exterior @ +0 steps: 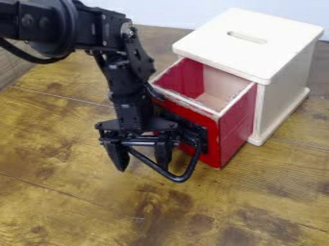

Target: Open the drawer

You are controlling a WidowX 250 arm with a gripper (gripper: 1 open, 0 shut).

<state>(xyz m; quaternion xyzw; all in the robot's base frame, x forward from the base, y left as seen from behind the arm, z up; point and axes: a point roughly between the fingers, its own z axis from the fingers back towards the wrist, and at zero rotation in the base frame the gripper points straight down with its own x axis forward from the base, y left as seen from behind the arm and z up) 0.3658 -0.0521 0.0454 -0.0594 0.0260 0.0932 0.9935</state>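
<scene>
wood-grained bench (77,207) under all parts. tool (141,152): fingers spread, at the loop handle (167,171) of the drawer (234,125), which juts out from the cabinet (251,43). any further pull should run straight away from the cabinet, without twisting.

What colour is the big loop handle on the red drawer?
The handle is black; the camera view shows it best.

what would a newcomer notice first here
The red drawer, pulled out of the pale cabinet with its slotted top, stands out most. Close behind comes the black robot gripper, open at the drawer's front beside the big black loop handle.
</scene>
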